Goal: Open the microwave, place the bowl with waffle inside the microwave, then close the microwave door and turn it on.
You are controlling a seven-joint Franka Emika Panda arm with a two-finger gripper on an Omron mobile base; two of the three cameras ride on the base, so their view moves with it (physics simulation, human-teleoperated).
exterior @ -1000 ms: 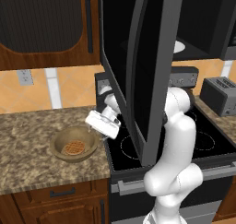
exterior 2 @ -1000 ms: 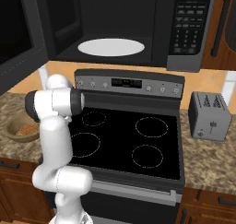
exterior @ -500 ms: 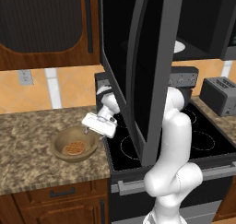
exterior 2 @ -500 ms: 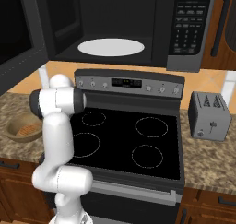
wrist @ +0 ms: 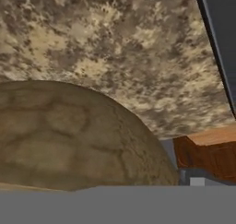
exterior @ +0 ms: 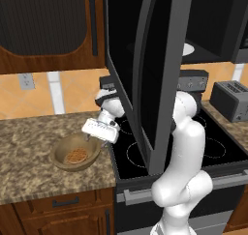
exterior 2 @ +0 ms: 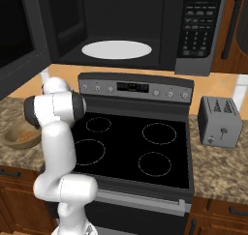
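The tan wooden bowl (exterior: 72, 152) sits on the granite counter left of the stove, with the round gridded waffle (exterior: 76, 156) lying in it. My gripper (exterior: 92, 139) hangs open just above the bowl's right rim, pointing down and left, with nothing held. In the hand view the bowl's brown outer wall (wrist: 69, 131) looms very close. The microwave (exterior 2: 145, 31) above the stove stands open, and its white turntable (exterior 2: 116, 49) is in sight. The microwave door (exterior: 145, 74) is swung out wide over the stove's left half. The right base view has the bowl (exterior 2: 19, 135) at far left.
A black-topped stove (exterior 2: 140, 147) lies under the microwave. A grey toaster (exterior 2: 220, 120) stands on the right counter. The open door hangs close to my arm's upper links. Granite counter (exterior: 29, 137) stretches left of the bowl, with wooden cabinets (exterior: 43, 31) above.
My hand has drifted slightly left and down toward the bowl's right rim. The bowl and waffle have shifted slightly left; the door has stayed put.
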